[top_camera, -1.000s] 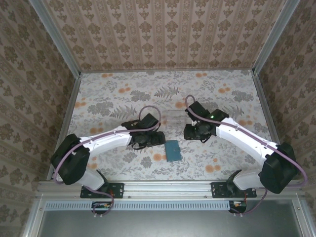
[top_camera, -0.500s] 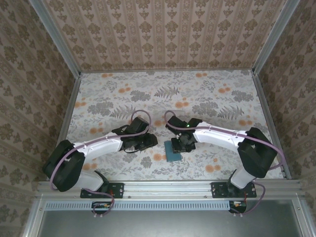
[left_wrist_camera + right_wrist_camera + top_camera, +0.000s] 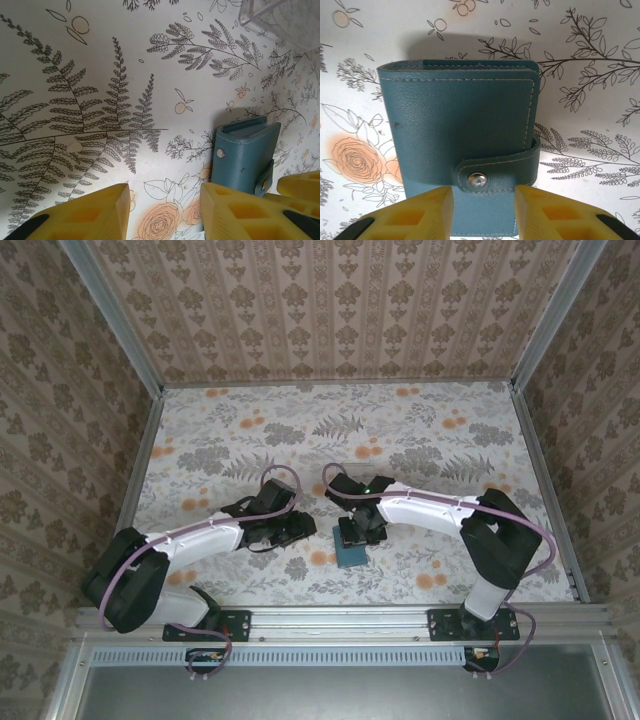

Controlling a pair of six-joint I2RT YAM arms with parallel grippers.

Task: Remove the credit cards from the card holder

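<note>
The card holder is a teal wallet lying flat on the floral table, folded shut with its strap snapped over a silver stud. No credit cards show; the closed wallet hides its inside. My right gripper hovers over the wallet's strap end, open, with a yellow finger on each side of the stud and nothing gripped. My left gripper stands open just left of the wallet, its jaws over bare tablecloth.
A clear plastic piece lies on the table beyond the wallet. One yellow finger of the right gripper shows beside the wallet in the left wrist view. Patterned walls enclose the table on three sides.
The right arm has swung left and toward the near edge, bringing its gripper over the wallet. The left gripper has drawn back slightly to the left.
</note>
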